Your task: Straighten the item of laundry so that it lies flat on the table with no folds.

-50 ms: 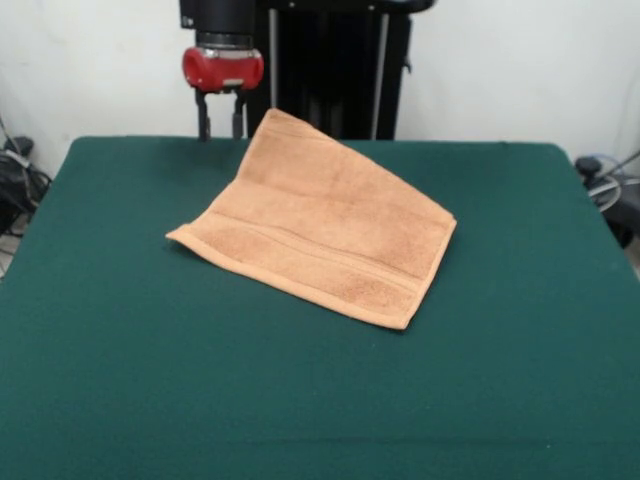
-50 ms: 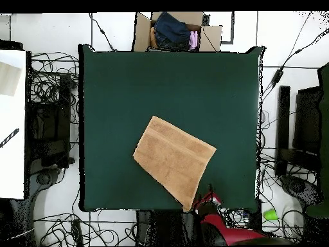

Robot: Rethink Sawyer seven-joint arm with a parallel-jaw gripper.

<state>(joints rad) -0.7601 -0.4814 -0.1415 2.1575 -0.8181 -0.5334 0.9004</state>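
One towel (image 1: 320,232) lies mid-desk (image 1: 120,380), doubled over I judge, its fold running along the edge toward the robot, one corner near the gripper (image 1: 221,117). The fingers (image 1: 203,114) stand fully open, holding nothing, just off that corner. My plan: pinch only the top layer at that corner, lift low and peel it steadily across. Count: one towel, one desk, one gripper.
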